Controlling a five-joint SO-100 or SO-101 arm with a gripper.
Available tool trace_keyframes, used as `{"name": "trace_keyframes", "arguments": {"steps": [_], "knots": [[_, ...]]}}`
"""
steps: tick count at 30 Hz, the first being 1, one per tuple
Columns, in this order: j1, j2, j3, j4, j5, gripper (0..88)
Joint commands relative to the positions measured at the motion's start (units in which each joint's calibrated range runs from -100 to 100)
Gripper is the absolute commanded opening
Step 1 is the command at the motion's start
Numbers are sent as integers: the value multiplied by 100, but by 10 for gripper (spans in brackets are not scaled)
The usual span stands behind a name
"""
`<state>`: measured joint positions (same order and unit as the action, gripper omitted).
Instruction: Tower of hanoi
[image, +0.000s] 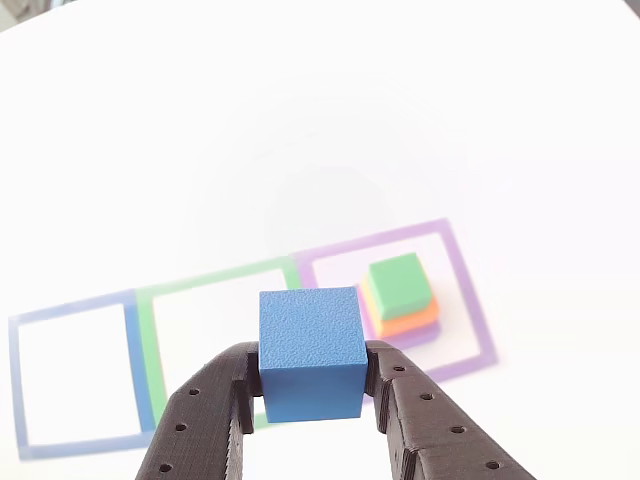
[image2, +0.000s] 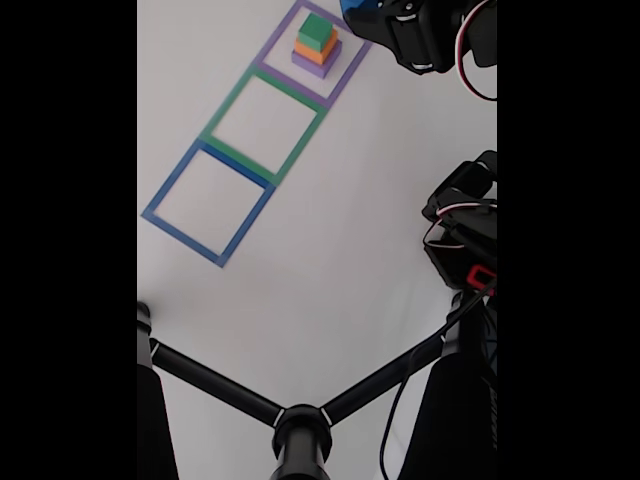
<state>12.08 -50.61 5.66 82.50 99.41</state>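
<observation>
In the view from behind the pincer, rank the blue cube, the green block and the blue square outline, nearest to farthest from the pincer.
1. Blue cube: clamped in the pincer.
2. Green block: atop the stack, up and right.
3. Blue square outline: far left on the table.

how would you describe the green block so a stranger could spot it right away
Find the row of three square outlines on the white table; the purple outline sits at one end. Inside it stands a stepped stack, and the green block is its top layer, above the orange block.
</observation>
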Motion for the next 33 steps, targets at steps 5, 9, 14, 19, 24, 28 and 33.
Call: {"name": "trace_keyframes", "arguments": {"steps": [5, 9, 14, 19, 24, 28, 33], "knots": [[-661, 229, -111, 17, 59, 40], [-843, 221, 789, -558, 59, 39], [-795, 116, 2516, -2032, 59, 40], [-834, -22, 4289, -3748, 59, 44], [-987, 75, 6289, -6396, 59, 45], [-1064, 576, 7107, -7959, 59, 46], [-1121, 1892, 7543, -10080, 59, 47]]}}
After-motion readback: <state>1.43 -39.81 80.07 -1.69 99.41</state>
